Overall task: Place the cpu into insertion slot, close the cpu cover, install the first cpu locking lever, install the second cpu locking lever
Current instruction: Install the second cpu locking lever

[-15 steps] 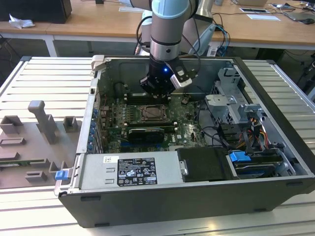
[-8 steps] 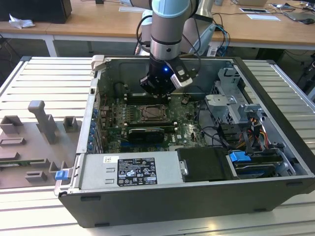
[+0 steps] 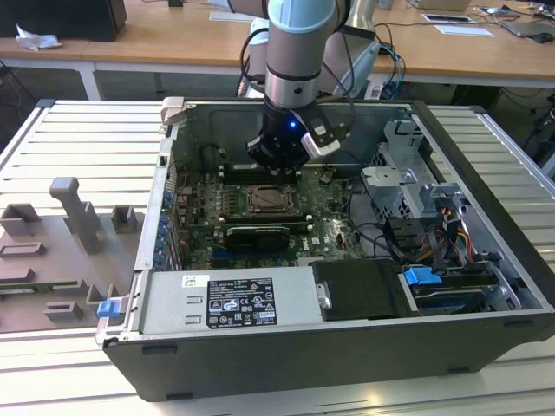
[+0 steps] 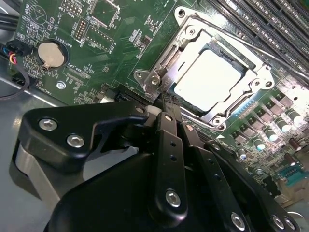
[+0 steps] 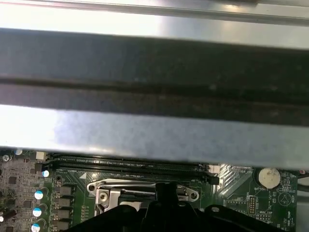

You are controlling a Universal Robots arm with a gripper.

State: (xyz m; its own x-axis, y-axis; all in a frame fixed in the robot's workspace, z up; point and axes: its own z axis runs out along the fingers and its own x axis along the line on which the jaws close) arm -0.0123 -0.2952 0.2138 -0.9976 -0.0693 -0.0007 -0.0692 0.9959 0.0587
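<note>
Black, bolted gripper [image 4: 163,99] linkages loom closest in the second wrist view, their two slim fingers pressed together with no gap showing and nothing pinched between them. The joined tips rest at the corner of the square socket, right beside a shiny metal hinge post, a pose that fits pushing or hooking a thin part rather than gripping one.

Just past the tips lies the cpu [image 4: 211,79], a small flat square chip with a pale silvery top, seated level inside the insertion slot [image 4: 210,114], the dark square socket with a metal rim on the green motherboard [image 4: 104,48]. Over it the cpu cover [image 4: 258,79], a thin silvery frame plate with an open middle, appears to lie flat around the chip's edges, so the chip shows through its window; whether it is fully clamped I cannot tell, since glare washes out that area. A thin metal locking lever [image 4: 166,57] runs along the socket's near side, toward the fingertips.

In the exterior view the grey arm reaches straight down into the open black computer case [image 3: 486,260], its gripper [image 3: 279,165] hanging directly above the socket [image 3: 265,201], well apart from the white-labelled power supply box [image 3: 230,303] at the case's front.
</note>
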